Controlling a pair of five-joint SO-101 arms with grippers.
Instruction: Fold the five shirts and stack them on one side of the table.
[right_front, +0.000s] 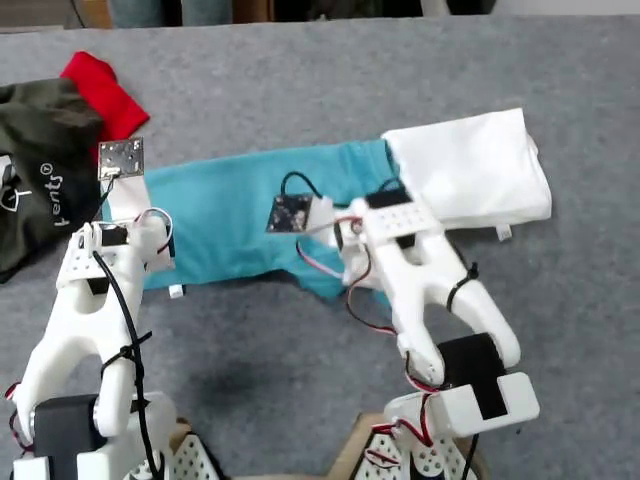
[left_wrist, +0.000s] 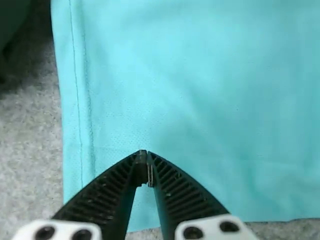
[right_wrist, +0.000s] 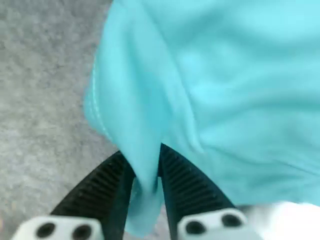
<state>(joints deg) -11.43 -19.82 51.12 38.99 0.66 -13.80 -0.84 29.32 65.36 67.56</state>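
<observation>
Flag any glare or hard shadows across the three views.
High view: even light, soft arm shadow on the table, white shirt bright, creases visible. Left wrist view: teal shirt evenly lit. Right wrist view: fold shading where the right gripper pinches it.

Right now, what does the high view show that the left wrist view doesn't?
High view only: the white folded shirt, the red shirt, and both arms over the table. Left wrist view only: the stitched hem along the edge of the teal shirt, and the left arm's jaws shut, tips meeting over the cloth. Both: the teal shirt spread on the grey table cover.
</observation>
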